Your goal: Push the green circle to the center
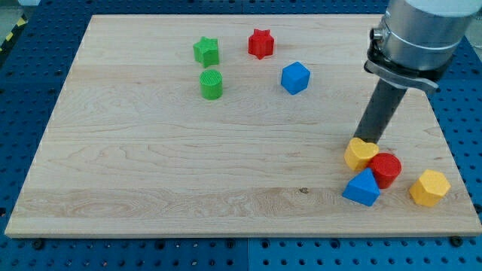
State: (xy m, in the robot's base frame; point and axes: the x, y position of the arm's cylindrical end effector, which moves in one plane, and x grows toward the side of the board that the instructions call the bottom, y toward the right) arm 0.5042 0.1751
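The green circle is a short upright cylinder at the view's upper left of the wooden board. A green star lies just above it. My tip is far off at the view's right, touching the top edge of a yellow block. The dark rod runs up and to the right from there to the arm's grey wrist.
A red star and a blue cube lie to the right of the green blocks. Near my tip, a red cylinder, a blue block and a second yellow block cluster at the board's lower right.
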